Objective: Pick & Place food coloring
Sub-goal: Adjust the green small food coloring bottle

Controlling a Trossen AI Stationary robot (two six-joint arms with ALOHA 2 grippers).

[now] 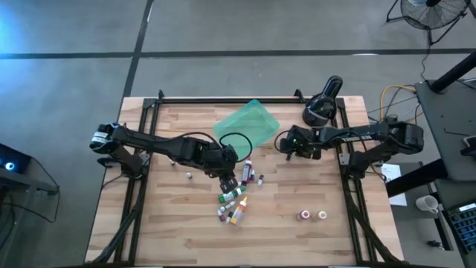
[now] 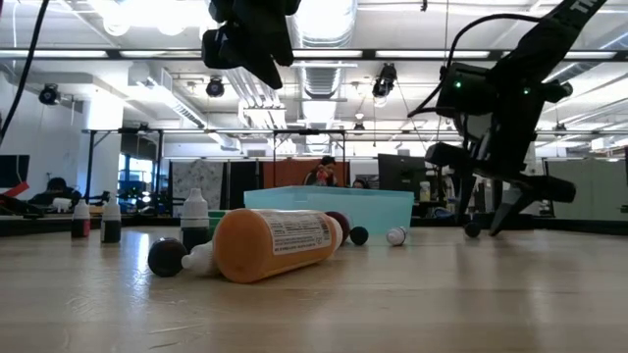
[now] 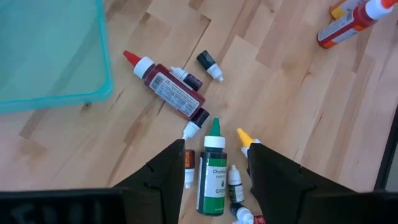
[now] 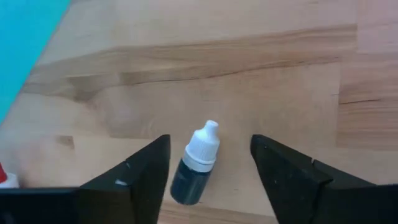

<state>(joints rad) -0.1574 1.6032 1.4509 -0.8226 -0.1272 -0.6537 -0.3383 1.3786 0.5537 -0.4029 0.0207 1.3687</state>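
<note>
High view: bottle cluster [image 1: 236, 199] lies mid-counter beside the teal tray [image 1: 249, 123]; left gripper [image 1: 227, 181] hovers over it, open room around.

Left wrist view: jaws parted, empty, above a green bottle [image 3: 212, 169].

Right wrist view: right gripper [image 4: 210, 175] open astride a dark bottle [image 4: 194, 165] lying flat; you likely close next.

Both arms are matte black, jointed tubes with black cables looping alongside. The right arm [image 1: 349, 135] shows a small green light; the left arm [image 1: 160, 143] carries a white-marked shoulder.
</note>
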